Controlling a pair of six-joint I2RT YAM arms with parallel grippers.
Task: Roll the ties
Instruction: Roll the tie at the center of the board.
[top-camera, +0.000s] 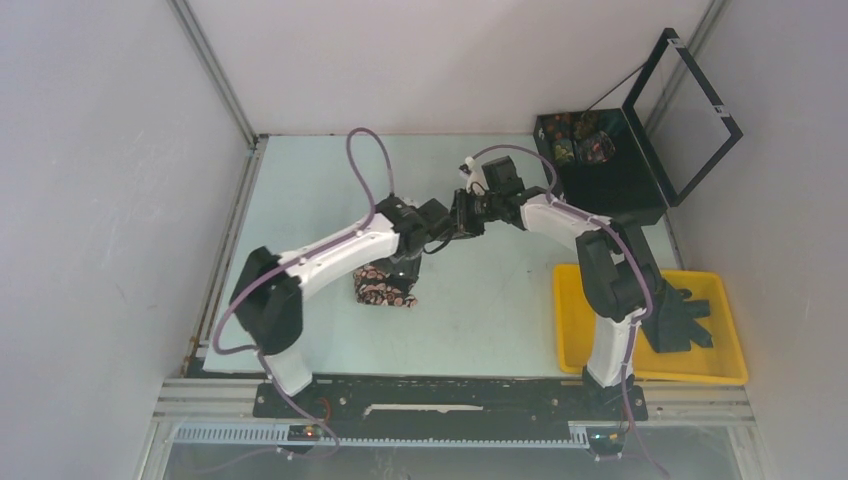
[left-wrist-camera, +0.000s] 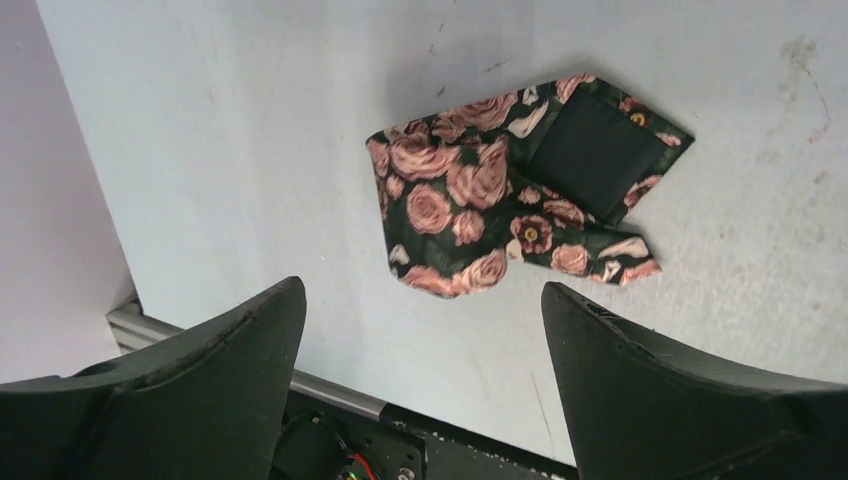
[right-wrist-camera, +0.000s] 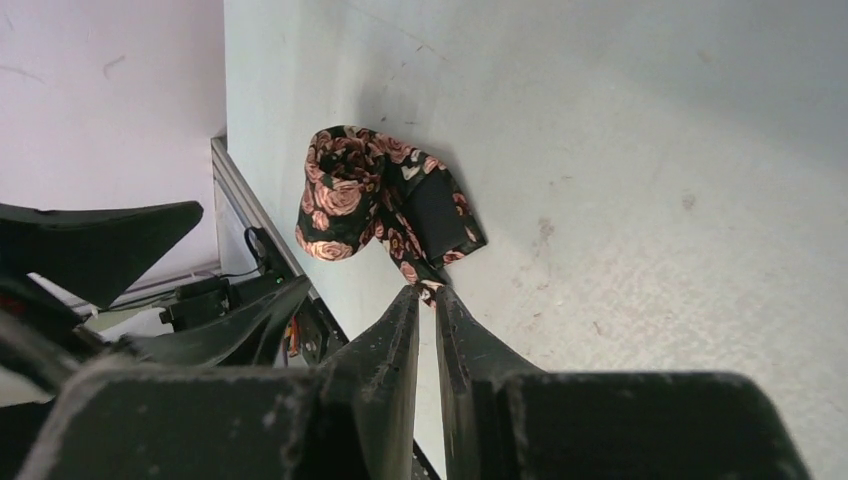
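This looks like a robotics lab cell: the pale table (top-camera: 480, 300) is boxed in on three sides by plain white panels (top-camera: 90, 200) held in aluminium framing (top-camera: 215, 75). At the table's near edge, the left arm (top-camera: 330, 255) and the right arm (top-camera: 560, 215) are bolted to a black base plate (top-camera: 500, 392).

Folded tie (top-camera: 385, 290) on table (top-camera: 480, 310) left of centre, tray (top-camera: 566, 340) near right, open case (top-camera: 610, 185) far right
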